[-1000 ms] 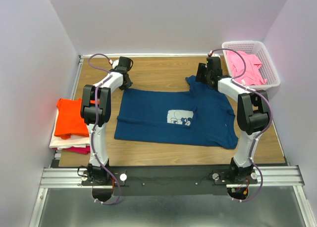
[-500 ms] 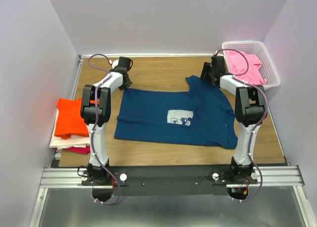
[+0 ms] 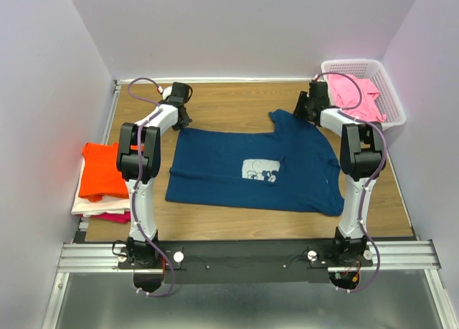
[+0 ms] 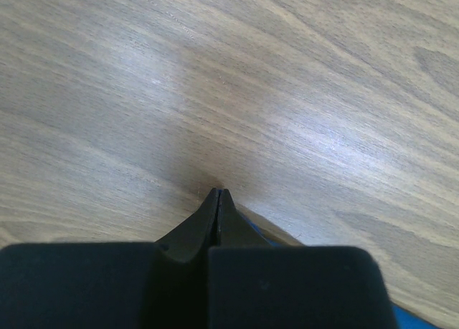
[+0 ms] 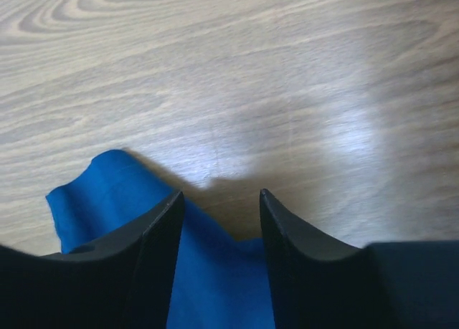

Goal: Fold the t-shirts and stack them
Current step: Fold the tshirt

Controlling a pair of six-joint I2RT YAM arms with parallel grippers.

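The navy t-shirt (image 3: 237,168) with a white chest print lies spread flat on the wooden table (image 3: 237,99). My left gripper (image 3: 183,119) is down at the shirt's far left corner. In the left wrist view its jaws (image 4: 217,193) are pressed shut, with a sliver of blue cloth (image 4: 259,232) coming out beside them. My right gripper (image 3: 304,114) is at the shirt's far right sleeve. Its jaws (image 5: 219,194) stand open astride a raised edge of the blue cloth (image 5: 107,193), touching the table. An orange t-shirt (image 3: 100,170) tops a folded stack over a white one (image 3: 87,204) and a magenta one (image 3: 115,216).
A white lattice basket (image 3: 391,99) at the far right corner holds a crumpled pink t-shirt (image 3: 355,96). The folded stack sits on the table's left edge. Walls close in on the left, back and right.
My right wrist has shifted a little toward the far right corner, over the sleeve. The left arm and the shirt have stayed where they were.
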